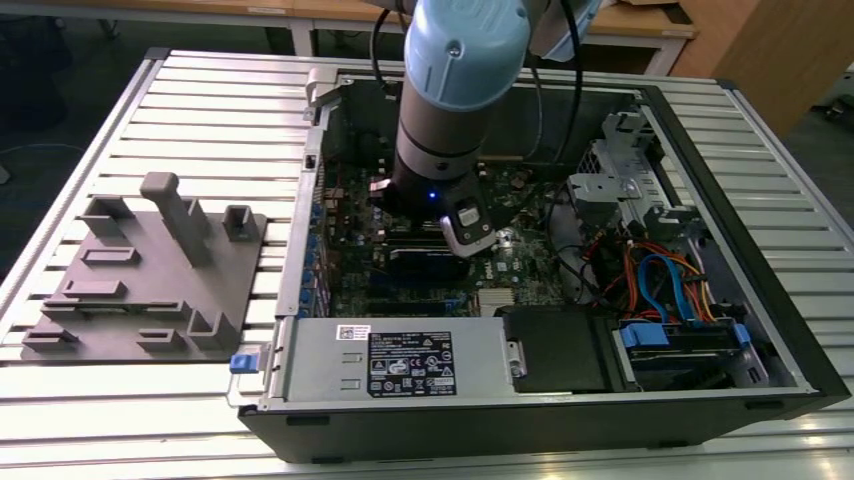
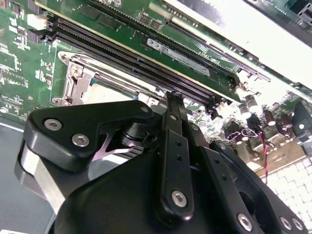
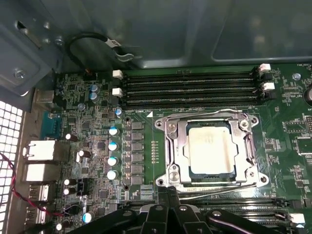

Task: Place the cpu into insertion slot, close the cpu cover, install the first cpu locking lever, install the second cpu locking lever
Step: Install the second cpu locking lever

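In the first wrist view the cpu (image 3: 210, 148) lies flat in the insertion slot (image 3: 163, 127), pale metal top up. The silver cpu cover (image 3: 178, 151) is folded down around it. One wire locking lever (image 3: 204, 116) lies along the socket side nearest the memory slots. The other lever (image 3: 219, 191) runs slightly raised along the opposite side, ending at my gripper (image 3: 168, 192). The black fingers are shut together there; they do not clamp the wire. In the second wrist view my gripper (image 2: 173, 100) hangs just beside the socket rim (image 2: 73, 73). My arm (image 1: 447, 120) reaches down into the open case.
Long black memory slots (image 3: 190, 87) flank the socket on two sides. Capacitors (image 3: 113, 146) and rear ports (image 3: 41, 151) stand beside it. The power supply (image 1: 387, 365), a drive bay with cables (image 1: 654, 280) and the case walls box in the arm. A grey fixture (image 1: 147, 270) sits on the table.
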Motion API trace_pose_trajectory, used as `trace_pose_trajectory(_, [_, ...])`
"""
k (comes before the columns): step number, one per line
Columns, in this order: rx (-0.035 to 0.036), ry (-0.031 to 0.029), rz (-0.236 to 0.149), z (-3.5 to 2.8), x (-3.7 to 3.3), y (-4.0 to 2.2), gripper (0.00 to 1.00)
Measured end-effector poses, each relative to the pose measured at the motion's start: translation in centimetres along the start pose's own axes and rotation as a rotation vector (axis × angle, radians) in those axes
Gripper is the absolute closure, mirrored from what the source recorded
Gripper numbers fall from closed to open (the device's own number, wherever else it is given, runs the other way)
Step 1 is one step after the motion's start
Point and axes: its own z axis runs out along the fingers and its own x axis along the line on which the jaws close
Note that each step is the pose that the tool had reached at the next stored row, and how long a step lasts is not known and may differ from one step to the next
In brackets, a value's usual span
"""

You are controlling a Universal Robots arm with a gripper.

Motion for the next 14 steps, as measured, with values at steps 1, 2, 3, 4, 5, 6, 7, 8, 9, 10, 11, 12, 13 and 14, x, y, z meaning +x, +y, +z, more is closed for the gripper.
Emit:
trace_pose_trajectory(1, [-0.0001, 0.0000, 0.000, 0.01, 0.00, 0.00, 0.89])
trace_pose_trajectory(2, [-0.0002, 0.0000, 0.000, 0.02, -0.01, -0.01, 0.89])
trace_pose_trajectory(3, [-0.0004, -0.0001, 0.000, 0.07, -0.01, -0.03, 0.89])
trace_pose_trajectory(4, [-0.0006, 0.0000, 0.000, 0.10, -0.01, -0.06, 0.89])
trace_pose_trajectory(5, [-0.0009, 0.0002, 0.000, 0.09, -0.03, -0.12, 0.89])
trace_pose_trajectory(6, [-0.0014, 0.0001, 0.000, 0.09, -0.03, -0.22, 0.89])
trace_pose_trajectory(7, [-0.0024, 0.0001, 0.000, 0.08, -0.03, -0.34, 0.89])
trace_pose_trajectory(8, [-0.0052, 0.0002, 0.000, 0.10, -0.03, -0.41, 0.89])
trace_pose_trajectory(9, [-0.0094, 0.0005, 0.000, 0.14, -0.04, -0.47, 0.89])
trace_pose_trajectory(10, [-0.0139, 0.0008, 0.000, 0.19, -0.04, -0.49, 0.89])
trace_pose_trajectory(11, [-0.0195, 0.0011, -0.001, 0.26, -0.04, -0.51, 0.89])
trace_pose_trajectory(12, [-0.0244, 0.0014, -0.001, 0.33, -0.04, -0.53, 0.89])
trace_pose_trajectory(13, [-0.0290, 0.0017, -0.001, 0.40, -0.04, -0.55, 0.89])
trace_pose_trajectory(14, [-0.0334, 0.0020, -0.001, 0.46, -0.04, -0.57, 0.89])
